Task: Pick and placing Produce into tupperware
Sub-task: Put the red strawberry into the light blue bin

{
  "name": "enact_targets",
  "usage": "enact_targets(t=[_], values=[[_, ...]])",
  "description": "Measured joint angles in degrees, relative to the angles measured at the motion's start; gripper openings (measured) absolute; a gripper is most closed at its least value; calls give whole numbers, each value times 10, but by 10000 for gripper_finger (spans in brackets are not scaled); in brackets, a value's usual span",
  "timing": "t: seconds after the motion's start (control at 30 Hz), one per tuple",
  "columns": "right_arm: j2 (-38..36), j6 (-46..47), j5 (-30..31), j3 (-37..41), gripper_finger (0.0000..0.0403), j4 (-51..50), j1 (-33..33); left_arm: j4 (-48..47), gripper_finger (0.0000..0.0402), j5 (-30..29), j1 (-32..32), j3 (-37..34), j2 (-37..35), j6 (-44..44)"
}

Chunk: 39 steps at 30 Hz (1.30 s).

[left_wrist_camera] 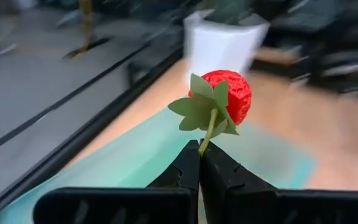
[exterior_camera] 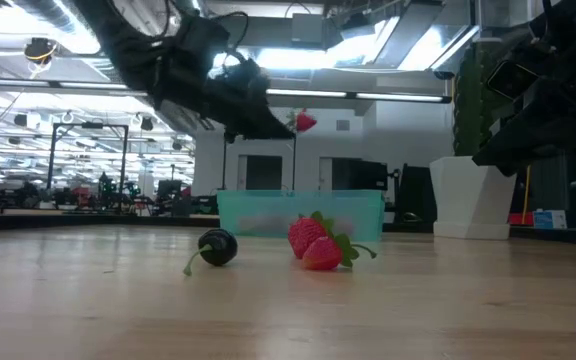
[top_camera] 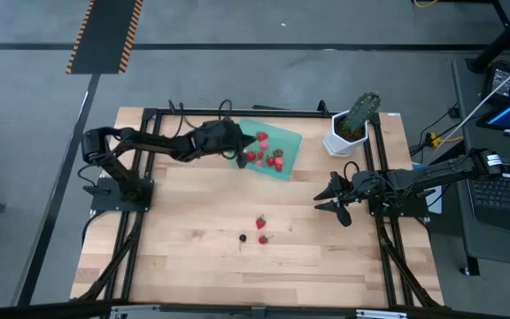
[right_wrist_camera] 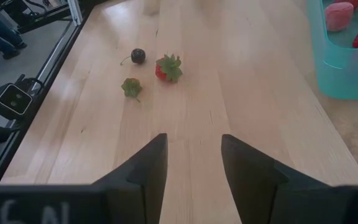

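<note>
Three pieces of produce are lying loose on the counter [top_camera: 193, 266], well apart from the tupperware [top_camera: 283, 139]: two red strawberries [top_camera: 261, 222] close together and one dark berry [top_camera: 243, 237] just beside them. In the low view the dark berry [exterior_camera: 217, 247] is sitting next to the strawberry pair [exterior_camera: 316, 243], with the tupperware [exterior_camera: 268, 212] behind them. Landmark for all positions: the teal tupperware, which is resting near the back edge of the counter and is holding several red and pale pink berries [top_camera: 269, 157]. The left gripper [top_camera: 240, 152] is hovering at the near left edge of the tupperware, fingers pressed together and clamped on the green stem of one red strawberry [left_wrist_camera: 227, 98]; the left wrist view is showing the berry standing up above the fingertips [left_wrist_camera: 185, 169], and the low view is showing it raised above the tupperware's rim [exterior_camera: 305, 122]. The right gripper [top_camera: 335, 200] is waiting to the right of the tupperware and nearer the front, above bare counter, with its fingers [right_wrist_camera: 146, 167] standing apart and holding nothing. Its wrist view is looking toward the loose pieces, one strawberry [right_wrist_camera: 167, 68] lying with its green top up and another showing only its leaves [right_wrist_camera: 131, 86]. A white pot with a green plant [top_camera: 351, 127] is standing just right of the tupperware.
</note>
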<state>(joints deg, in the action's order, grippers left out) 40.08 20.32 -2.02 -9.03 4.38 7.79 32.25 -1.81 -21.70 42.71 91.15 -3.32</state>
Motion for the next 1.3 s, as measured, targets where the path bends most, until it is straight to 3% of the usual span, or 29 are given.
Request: enact_targets(t=[0.2, 0.57, 0.77, 1.0, 1.3], values=[[0, 0, 0, 0, 154, 0, 0, -172, 0, -83, -7, 57, 0, 19], [0, 1, 0, 0, 154, 0, 0, -391, 0, -67, -25, 163, 3, 39], [0, 2, 0, 0, 154, 0, 0, -436, 0, -29, -45, 197, 44, 39], [0, 4, 0, 0, 154, 0, 0, -447, 0, -27, -52, 210, 101, 39], [0, 2, 0, 0, 154, 0, 0, -446, 0, -27, -65, 221, 117, 39]])
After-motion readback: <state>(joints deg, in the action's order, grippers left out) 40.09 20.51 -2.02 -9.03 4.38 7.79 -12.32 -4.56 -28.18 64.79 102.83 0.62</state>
